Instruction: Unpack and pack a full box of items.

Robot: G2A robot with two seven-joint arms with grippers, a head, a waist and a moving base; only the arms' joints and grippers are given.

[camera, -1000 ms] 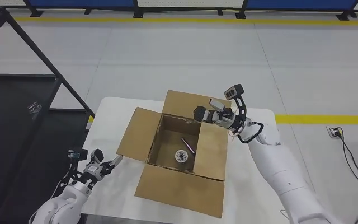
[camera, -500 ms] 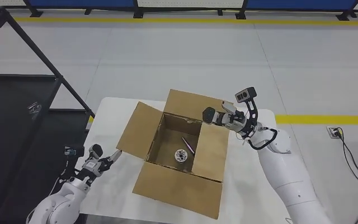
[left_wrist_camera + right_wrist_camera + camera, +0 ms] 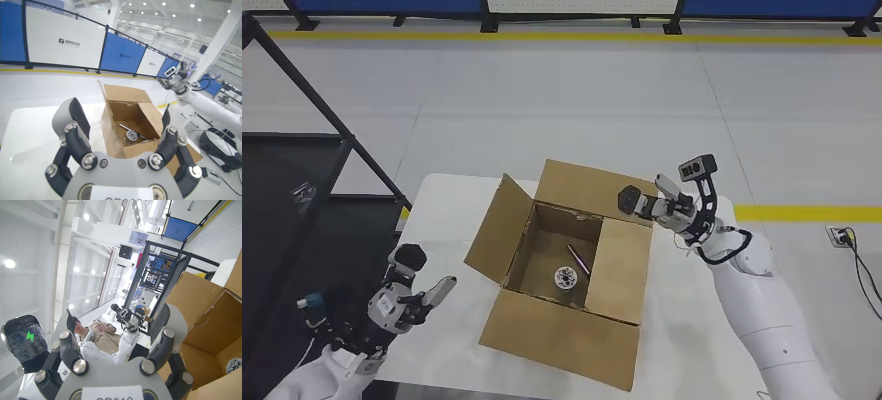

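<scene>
**Work surface.** A white table [image 3: 457,215] carries one open cardboard box [image 3: 562,335]. The box occupies the middle of the table and extends toward the right edge. All four flaps are unfolded:
- The near flap spreads outward toward the near edge of the table.
- The far flap leans outward toward the far edge.
- The left flap stands steeply, tilted away from the opening.
- The right flap lies along the right side of the opening. Its exact angle cannot be determined.

**Box contents.** Two items lie on the box floor:
- A round metal part [image 3: 565,277] with a toothed face rests near the middle of the floor.
- A slim rod [image 3: 577,259] lies just beside the part, on its far side and at a slant. Whether the two touch cannot be determined.

**Left gripper** [image 3: 120,105]. The fingers are spread wide with nothing between the pads. The gripper is at the left edge of the table, toward the near corner, and points at the box. It is well apart from the left flap.

**Right gripper** [image 3: 116,308]. The fingers are spread with nothing between them. The gripper is above the far right corner of the box, where the far flap meets the right flap. In the right wrist view the cardboard lies just beside one finger, outside the gap.

**Surroundings.** A black metal frame [image 3: 332,150] stands on the floor beyond the left edge of the table.
</scene>
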